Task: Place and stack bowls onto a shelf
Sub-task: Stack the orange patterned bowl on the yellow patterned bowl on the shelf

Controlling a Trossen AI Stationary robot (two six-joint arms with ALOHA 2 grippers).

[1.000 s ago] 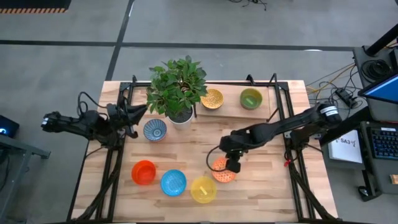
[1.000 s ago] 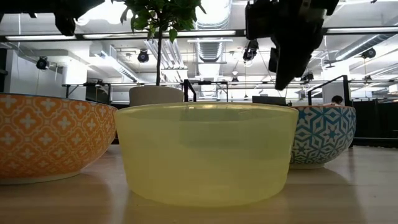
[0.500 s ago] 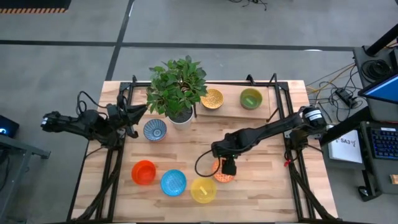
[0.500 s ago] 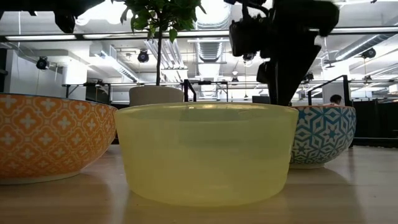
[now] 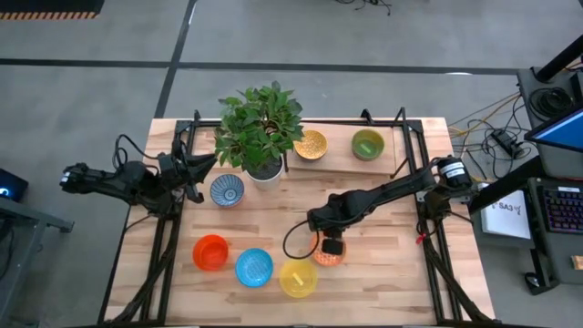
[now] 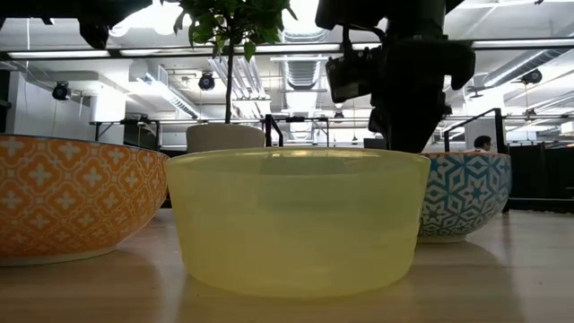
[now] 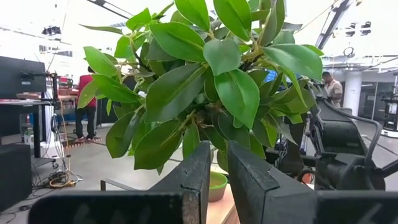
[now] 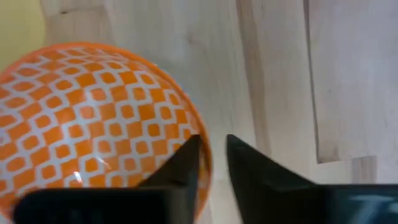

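Observation:
The orange patterned bowl stands on its base on the table, right of the plain yellow bowl. My right gripper points down at its far rim; it shows in the right wrist view, closing on the rim. In the low view its fingertips are hidden behind the yellow bowl. My left gripper waits at the table's left side, shut and empty, facing the plant. A yellow patterned bowl and a green bowl stand on the shelf. My right gripper is closing on the orange patterned bowl's far rim, one finger inside the bowl and one outside. The fingers come from above, pointing down. The bowl stands upright with its base on the table.
A blue-white patterned bowl, a red bowl and a blue bowl stand on the table. A potted plant in a white pot stands at the far middle. Black posts frame the shelf.
My right gripper has moved a little toward the table's left edge and gone down onto the orange patterned bowl's far rim. The bowl has stayed where it was.

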